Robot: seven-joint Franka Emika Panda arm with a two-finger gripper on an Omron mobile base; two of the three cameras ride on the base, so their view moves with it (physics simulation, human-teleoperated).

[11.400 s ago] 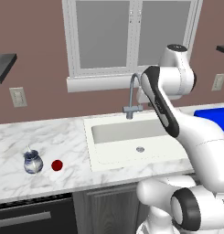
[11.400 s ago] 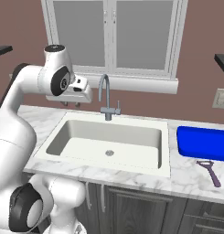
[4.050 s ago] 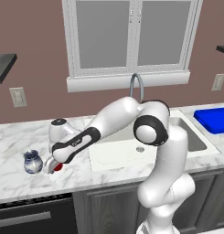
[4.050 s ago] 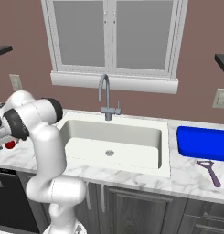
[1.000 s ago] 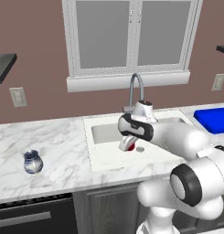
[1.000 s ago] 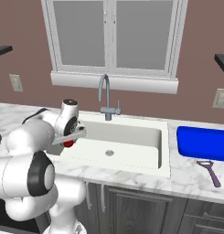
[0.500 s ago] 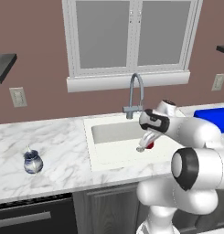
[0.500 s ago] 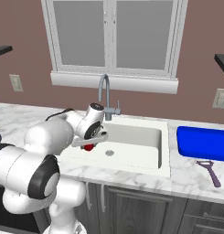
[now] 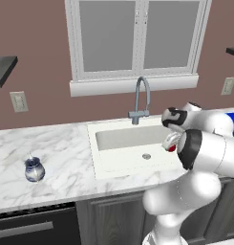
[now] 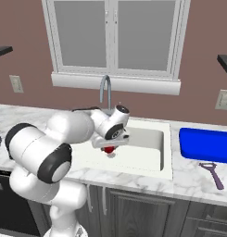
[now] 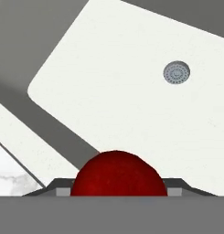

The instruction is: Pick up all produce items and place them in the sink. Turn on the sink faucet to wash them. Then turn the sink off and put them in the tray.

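the gripper (image 10: 110,147) is hanging over the white sink (image 10: 154,163), pointing down into the basin, and it is gripping the small red fruit (image 10: 109,149) between its fingers, the jaws standing part-way apart around it. in the left base view the red fruit (image 9: 172,149) is peeking out just under the hand, above the right part of the sink (image 9: 105,169) and to the right of the drain (image 9: 146,156). in the hand view the fruit (image 11: 118,173) is sitting low in the middle, with the basin floor beyond it and the round drain (image 11: 176,72) up to the right. the grey gooseneck faucet (image 9: 140,98) is standing behind the basin. the blue tray (image 10: 205,146) is lying on the marble to the right of the sink, with a purple peeler (image 10: 212,173) just in front of it. the blue-and-white jar (image 9: 34,168) is sitting well off to the left.
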